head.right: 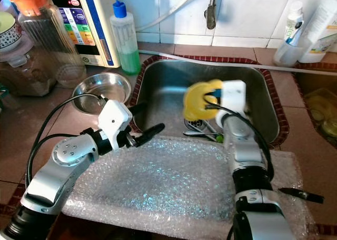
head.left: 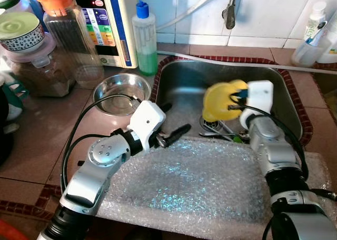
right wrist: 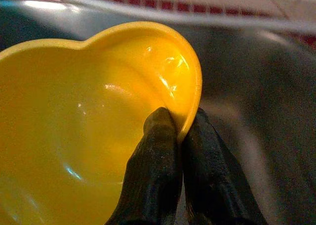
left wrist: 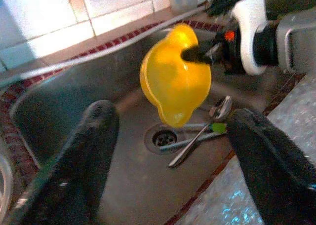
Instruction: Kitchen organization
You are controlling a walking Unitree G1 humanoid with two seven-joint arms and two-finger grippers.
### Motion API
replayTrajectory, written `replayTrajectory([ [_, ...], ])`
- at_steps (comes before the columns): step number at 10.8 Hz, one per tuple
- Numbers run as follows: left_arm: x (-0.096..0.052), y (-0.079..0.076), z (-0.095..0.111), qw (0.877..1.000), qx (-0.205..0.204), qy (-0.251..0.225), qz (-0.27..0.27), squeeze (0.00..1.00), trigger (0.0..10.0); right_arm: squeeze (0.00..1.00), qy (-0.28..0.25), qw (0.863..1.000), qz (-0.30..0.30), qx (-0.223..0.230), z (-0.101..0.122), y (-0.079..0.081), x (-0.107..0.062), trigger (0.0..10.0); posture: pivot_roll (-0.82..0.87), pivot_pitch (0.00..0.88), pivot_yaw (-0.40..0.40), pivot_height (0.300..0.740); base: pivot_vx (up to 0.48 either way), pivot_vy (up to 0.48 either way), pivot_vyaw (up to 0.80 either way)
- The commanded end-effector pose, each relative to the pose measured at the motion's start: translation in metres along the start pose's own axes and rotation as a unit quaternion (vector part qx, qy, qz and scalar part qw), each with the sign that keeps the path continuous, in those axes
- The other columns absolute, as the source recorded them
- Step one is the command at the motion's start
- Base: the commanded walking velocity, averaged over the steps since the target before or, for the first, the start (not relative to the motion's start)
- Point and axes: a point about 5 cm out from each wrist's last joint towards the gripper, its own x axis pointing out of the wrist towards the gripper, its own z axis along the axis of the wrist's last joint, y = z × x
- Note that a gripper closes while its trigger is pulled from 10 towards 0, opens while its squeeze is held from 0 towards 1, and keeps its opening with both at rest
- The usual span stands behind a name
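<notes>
Your right gripper (right wrist: 178,131) pinches the yellow bowl's (head.left: 218,100) rim, one finger inside, one outside; below it lie the sink (head.left: 181,82) drain and spoons (left wrist: 197,136). Your left gripper (left wrist: 173,151) hovers wide apart, empty, facing that bowl.

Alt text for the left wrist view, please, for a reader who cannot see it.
The right gripper holds a yellow bowl by its rim, tilted, above a steel sink. Spoons lie by the drain below it, and the left gripper's two black fingers stand open in the foreground.
</notes>
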Motion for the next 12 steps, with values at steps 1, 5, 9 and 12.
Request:
replayTrajectory([
  [1, 0.000, -0.002, 0.001, 1.000, 0.008, 0.003, -0.007, 1.00, 10.0, 0.00, 0.010, 1.000, -0.010, 0.011, 0.000, -0.004, 0.002, 0.0, -0.12, 0.156, 0.062, 0.740, 0.000, 0.000, 0.00],
  [5, 0.000, -0.003, -0.002, 0.999, 0.026, 0.017, -0.014, 1.00, 10.0, 1.00, 0.035, 0.999, -0.014, 0.034, -0.006, -0.006, 0.002, 10.0, -0.12, 0.154, 0.066, 0.740, 0.000, 0.000, 0.00],
  [9, 0.000, 0.002, -0.003, 0.999, 0.028, 0.020, 0.007, 1.00, 10.0, 1.00, 0.047, 0.998, -0.007, 0.047, -0.009, -0.002, 0.003, 10.0, -0.11, 0.152, 0.066, 0.740, 0.000, 0.000, 0.00],
  [12, -0.004, 0.043, 0.003, 0.986, -0.001, -0.012, 0.168, 1.00, 10.0, 1.00, 0.033, 0.998, 0.017, 0.052, -0.005, 0.005, 0.002, 10.0, -0.11, 0.149, 0.069, 0.740, 0.000, 0.000, 0.00],
])
